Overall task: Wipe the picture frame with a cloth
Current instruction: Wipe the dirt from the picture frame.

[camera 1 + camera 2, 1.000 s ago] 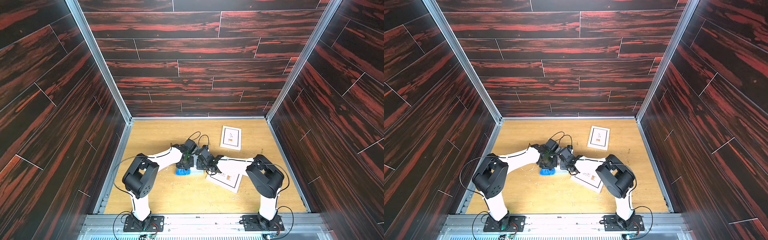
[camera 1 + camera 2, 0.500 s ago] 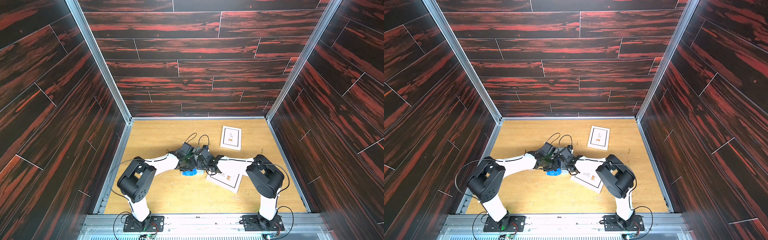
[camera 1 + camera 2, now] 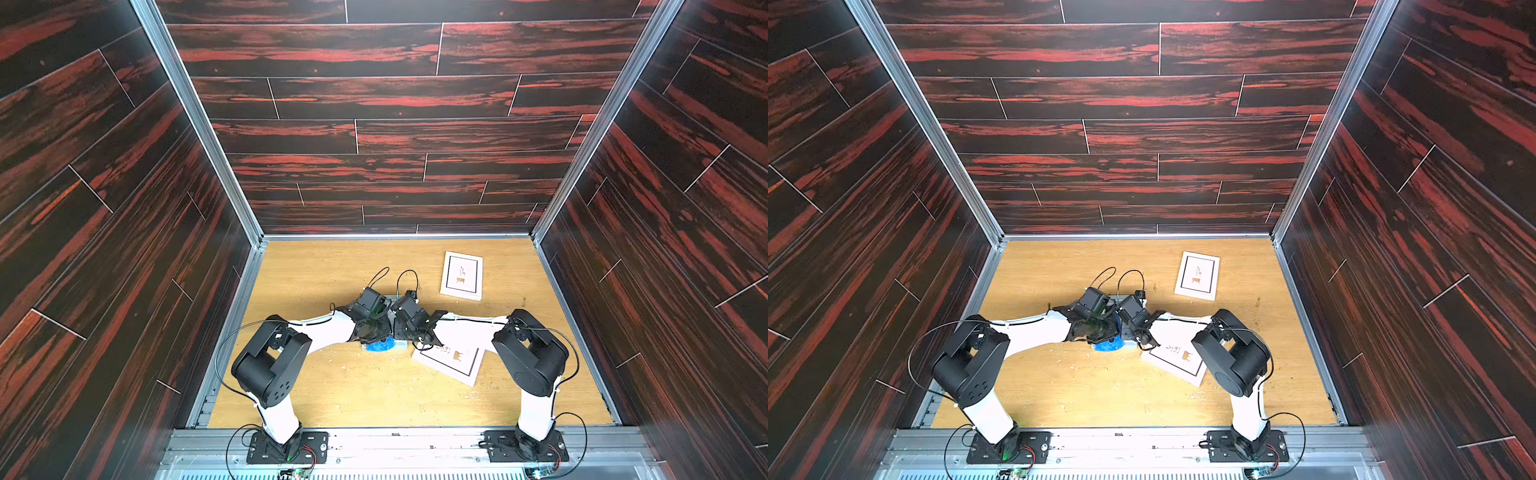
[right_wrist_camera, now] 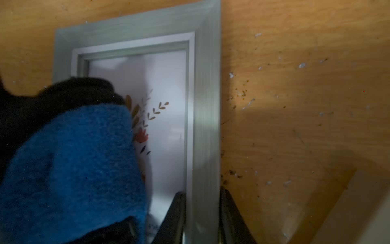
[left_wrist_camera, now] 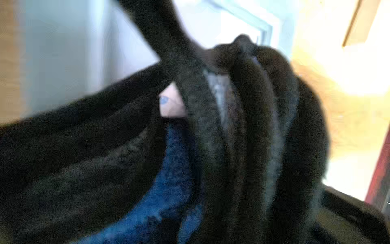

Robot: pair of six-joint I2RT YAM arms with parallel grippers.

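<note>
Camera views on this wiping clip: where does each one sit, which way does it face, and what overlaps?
Top views: high behind the arms, looking down and forward toward the back wall; left arm and right arm show whole.
Left wrist: on the left arm, blurred close-up of the bright blue fluffy cloth and dark folds; own fingers not discernible.
Right wrist: on the right arm, facing the silver-grey picture frame; the right gripper straddles one rail.
Shared: the cloth shows in all views.
</note>
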